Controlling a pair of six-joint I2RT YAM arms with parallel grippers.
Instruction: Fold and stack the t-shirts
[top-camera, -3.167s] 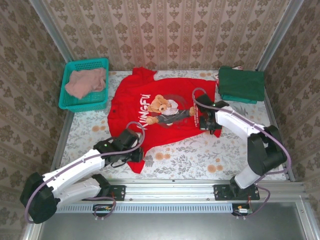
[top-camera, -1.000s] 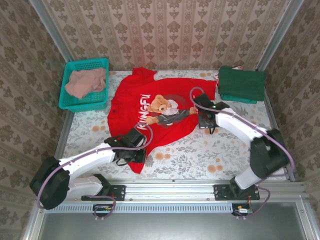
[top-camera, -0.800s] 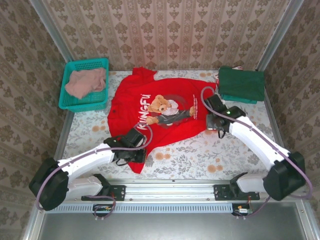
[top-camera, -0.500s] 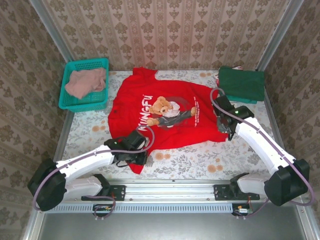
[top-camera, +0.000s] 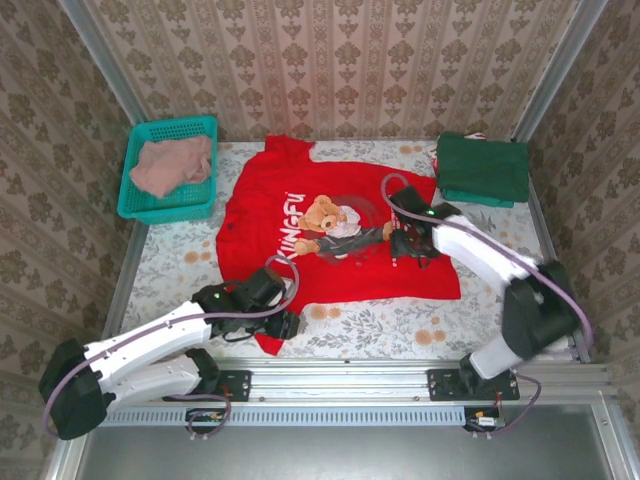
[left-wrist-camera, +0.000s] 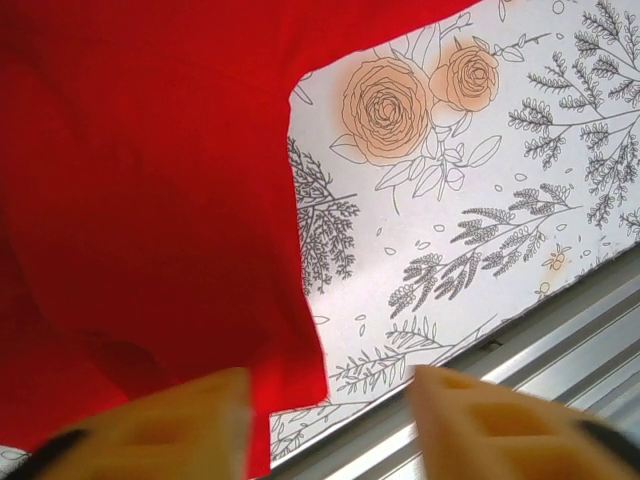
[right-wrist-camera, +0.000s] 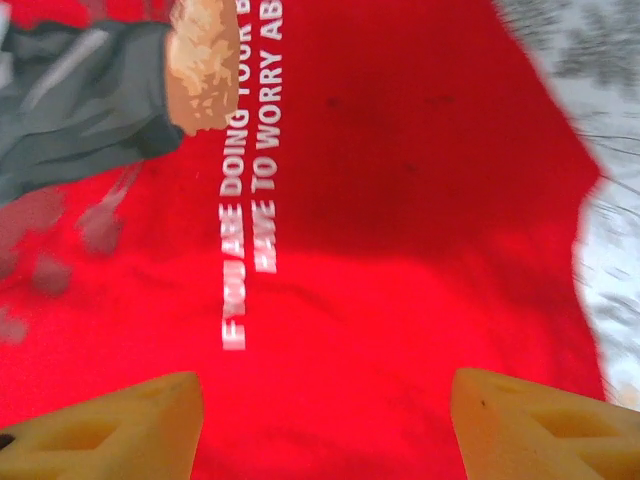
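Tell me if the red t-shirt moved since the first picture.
Yes. The red t-shirt has spread: its near right corner now lies farther right, in line with the dark green stack, and nearer the table's front edge.

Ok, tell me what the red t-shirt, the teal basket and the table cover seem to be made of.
Red t-shirt: soft matte knit cloth, likely cotton; it drapes and creases.
Teal basket: moulded plastic, by its open mesh walls and stiff rim.
Table cover: smooth flat sheet printed with flowers; cloth or vinyl, cannot tell.
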